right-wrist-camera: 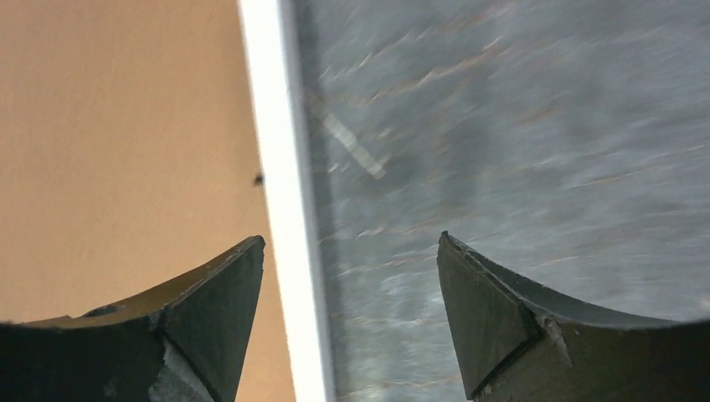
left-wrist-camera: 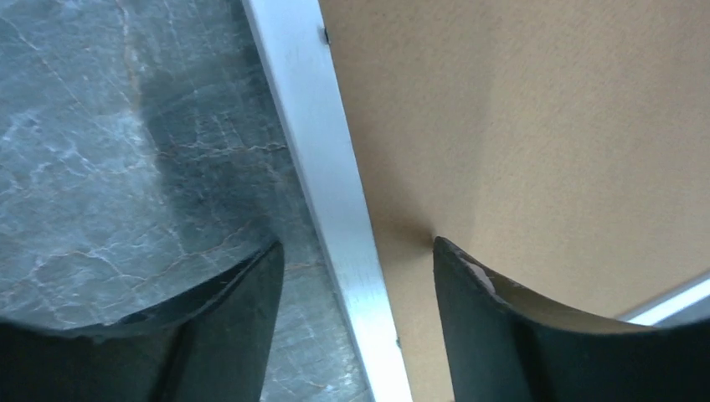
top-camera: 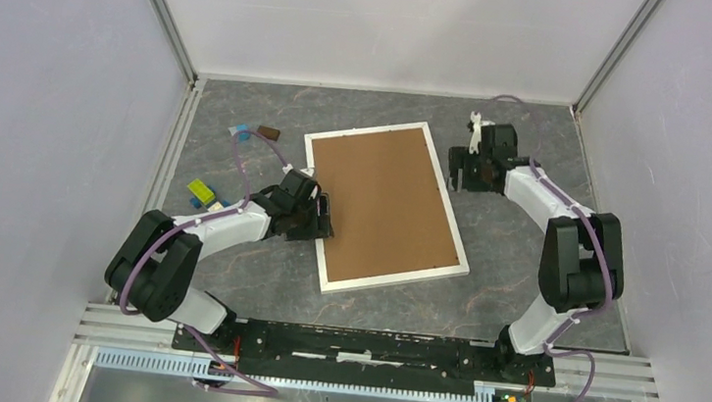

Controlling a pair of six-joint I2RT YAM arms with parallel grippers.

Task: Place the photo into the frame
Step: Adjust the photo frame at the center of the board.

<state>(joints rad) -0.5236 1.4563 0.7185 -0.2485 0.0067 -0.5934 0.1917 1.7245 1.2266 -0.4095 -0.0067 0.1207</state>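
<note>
Frame [top-camera: 394, 278] lay back-up on the tabletop [top-camera: 525, 247], w/ the brown backing board [top-camera: 386, 204] filling its opening. Its long axis ran far-to-near, the near end swung a bit toward the rig's right. Photo: I couldn't see it on any cam, and couldn't tell whether it sat under the board.

L end effector [top-camera: 323, 218] was at the left long rail, approx mid-length, fingers spread w/ the rail between them. One finger was over bare tabletop, the other over the board, its tip apparently touching it. Nothing was clamped.

R end effector [top-camera: 462, 182] was by the right long rail near the far corner, also spread wide. On its wrist cam the rail ran between the fingers, board on one side, tabletop on the other, and it gripped nothing. That view was blurred, so I couldn't judge its height above the rail.

My read: the arms sat on opposite long rails, frame btwn them. L was nearer the board's middle, so any work on the board looked like its job. R reached only the far end.
</note>
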